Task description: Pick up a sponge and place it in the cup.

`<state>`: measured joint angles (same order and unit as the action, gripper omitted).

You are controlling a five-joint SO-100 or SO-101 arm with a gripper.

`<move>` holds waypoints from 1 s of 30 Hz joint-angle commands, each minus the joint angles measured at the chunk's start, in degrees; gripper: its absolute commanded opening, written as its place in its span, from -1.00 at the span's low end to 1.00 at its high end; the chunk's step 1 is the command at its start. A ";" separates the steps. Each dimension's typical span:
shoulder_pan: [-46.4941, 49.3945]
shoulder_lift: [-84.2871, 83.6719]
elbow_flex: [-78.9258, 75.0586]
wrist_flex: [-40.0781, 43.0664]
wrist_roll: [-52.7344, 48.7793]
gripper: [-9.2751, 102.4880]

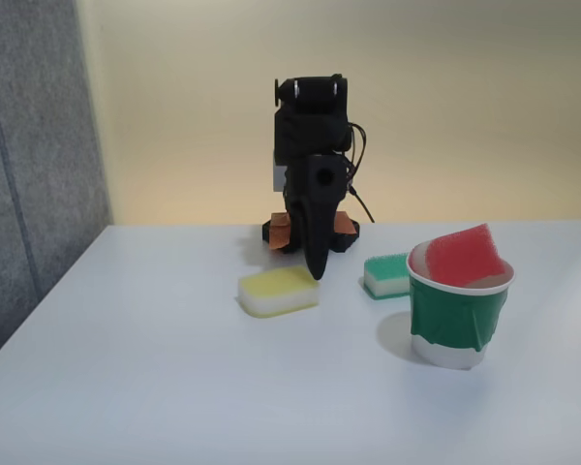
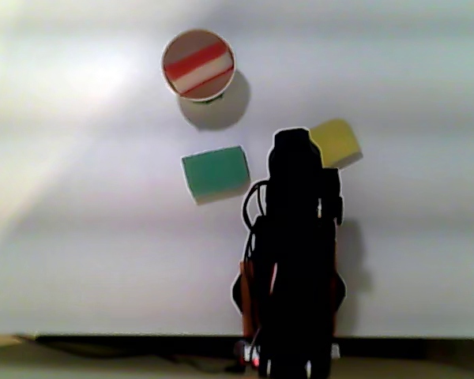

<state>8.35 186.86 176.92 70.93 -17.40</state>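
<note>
Already the sponge (image 1: pixel 468 257) is sitting tilted in the cup (image 1: pixel 457 320), well off to my gripper's (image 1: pixel 316 271) left; my jaws are hanging closed, holding nothing.

I can read no text, label, brand, number or sign from my station. The cup (image 1: pixel 457 325) at the right of the fixed view has a plain green wall with a white band, and the black arm (image 1: pixel 313 189) at centre bears no legible marking.
</note>
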 commanded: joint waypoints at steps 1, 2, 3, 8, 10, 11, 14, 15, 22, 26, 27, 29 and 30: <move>0.09 0.18 0.18 3.87 -0.70 -0.84; 0.09 0.18 0.26 4.75 -0.70 -0.84; 0.09 0.18 0.26 5.80 -0.70 -0.84; 0.35 0.18 0.26 7.56 -0.09 -0.84; 0.44 0.18 0.26 7.56 0.00 -0.83; 0.26 0.18 0.26 7.56 0.00 -0.83; 0.18 0.18 0.26 7.56 0.00 -0.84; 0.18 0.18 0.26 7.56 0.00 -0.84; 0.09 0.18 0.26 7.56 0.00 -0.83; 0.09 0.18 0.26 7.56 0.00 -0.83; 0.09 0.18 0.26 7.56 0.00 -0.83; 0.09 0.18 0.26 7.56 0.00 -0.83; 0.09 0.18 0.26 7.56 0.00 -0.83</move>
<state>8.09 186.94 176.92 72.51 -17.05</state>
